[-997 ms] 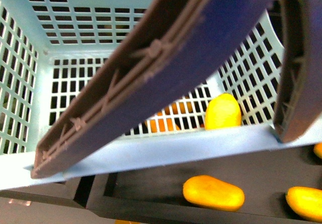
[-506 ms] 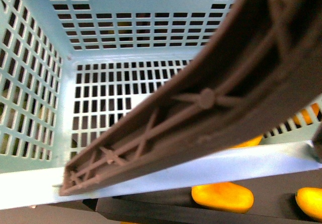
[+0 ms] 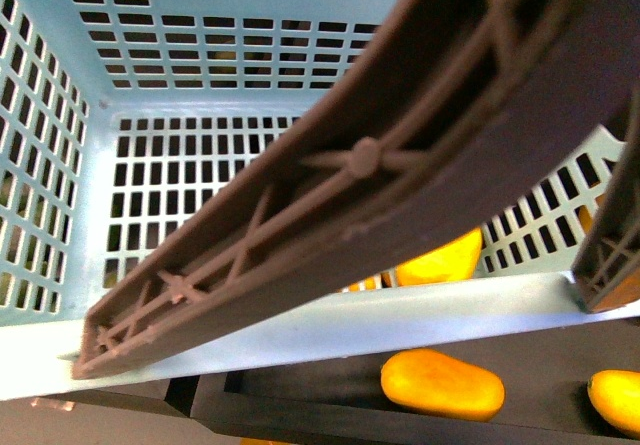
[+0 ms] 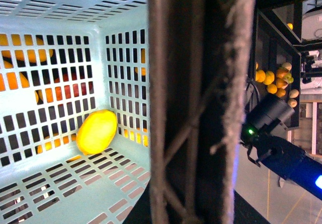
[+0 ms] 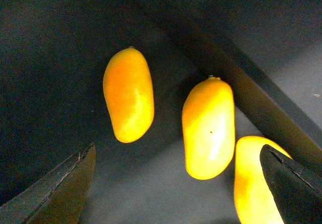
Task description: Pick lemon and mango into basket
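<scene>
The pale teal basket (image 3: 170,85) fills the front view, with a brown ribbed handle (image 3: 380,165) crossing it diagonally. The lemon (image 3: 440,260) lies inside near the front wall, half hidden by the handle. It also shows on the slotted floor in the left wrist view (image 4: 96,132). My left gripper is shut on the basket's handle (image 4: 201,103); its fingertips show on either side. My right gripper (image 5: 177,183) is open above several mangoes: one (image 5: 128,94), a second (image 5: 209,128) and a third (image 5: 251,183) by one finger (image 5: 294,183).
Two mangoes (image 3: 442,385) (image 3: 615,400) lie in a dark tray (image 3: 300,375) just below the basket's front rim. My right arm (image 4: 282,148) shows beyond the handle. More fruit sits on shelves (image 4: 274,78) and behind the basket's slotted walls.
In the front view the basket has shifted sideways and back. The handle still covers much of the picture. The lemon is less hidden than one second ago.
</scene>
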